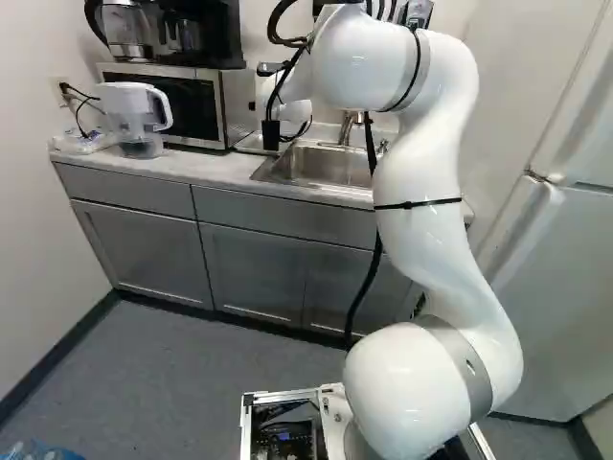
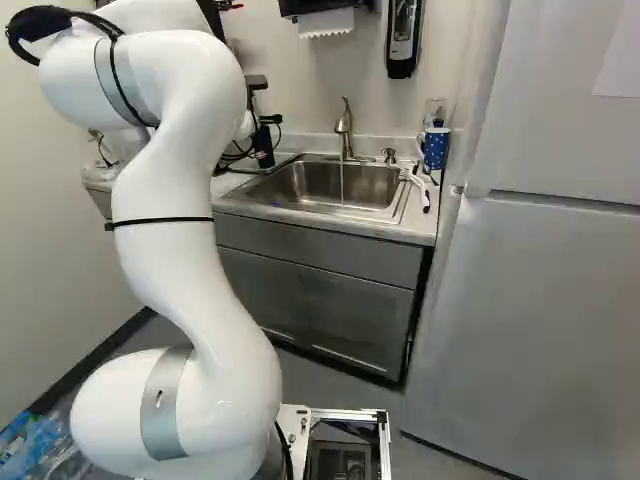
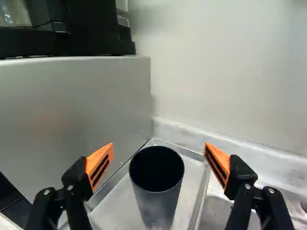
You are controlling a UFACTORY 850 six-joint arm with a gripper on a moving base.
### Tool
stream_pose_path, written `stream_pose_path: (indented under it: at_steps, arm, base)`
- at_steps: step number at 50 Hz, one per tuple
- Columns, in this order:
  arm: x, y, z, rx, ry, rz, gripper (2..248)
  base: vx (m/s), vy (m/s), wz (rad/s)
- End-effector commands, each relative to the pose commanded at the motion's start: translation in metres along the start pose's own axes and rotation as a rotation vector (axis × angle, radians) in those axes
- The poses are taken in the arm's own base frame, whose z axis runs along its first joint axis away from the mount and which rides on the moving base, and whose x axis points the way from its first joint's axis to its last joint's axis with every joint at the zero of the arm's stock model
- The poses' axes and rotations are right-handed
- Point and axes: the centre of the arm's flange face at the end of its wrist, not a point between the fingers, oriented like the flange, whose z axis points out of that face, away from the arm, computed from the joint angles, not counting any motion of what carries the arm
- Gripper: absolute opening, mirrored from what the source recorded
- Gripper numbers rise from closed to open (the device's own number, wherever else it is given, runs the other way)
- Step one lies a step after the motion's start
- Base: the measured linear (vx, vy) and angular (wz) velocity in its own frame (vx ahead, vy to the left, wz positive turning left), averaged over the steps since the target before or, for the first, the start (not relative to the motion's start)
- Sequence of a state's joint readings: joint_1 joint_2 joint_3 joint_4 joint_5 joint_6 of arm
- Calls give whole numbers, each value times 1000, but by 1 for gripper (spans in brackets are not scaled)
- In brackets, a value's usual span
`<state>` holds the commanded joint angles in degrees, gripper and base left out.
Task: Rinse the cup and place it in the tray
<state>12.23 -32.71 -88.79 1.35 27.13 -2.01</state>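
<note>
The jaws of the black two-fingered gripper [image 3: 159, 145] are spread wide, clear on both sides of a tall dark-grey cylindrical cup [image 3: 157, 191], which stands upright in a shallow silver metal tray [image 3: 193, 165], between its long edges and short of the far corner. Placing looks done; rinsing cannot be confirmed, and backing away seems left. The curved white robot arm [image 1: 421, 235] rises from its base and reaches forward over the counter [image 1: 182, 167], gripper tipped slightly down, while water runs from the brushed-metal faucet [image 2: 345, 128].
</note>
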Motion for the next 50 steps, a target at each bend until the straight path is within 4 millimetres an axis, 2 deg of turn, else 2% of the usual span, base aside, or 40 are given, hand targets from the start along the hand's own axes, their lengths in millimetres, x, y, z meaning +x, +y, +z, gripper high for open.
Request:
stream_pose_path:
  at_steps: [50]
  arm:
    - [51, 79, -29, -108, 30, 12, 247]
  base:
    - [0, 0, 0]
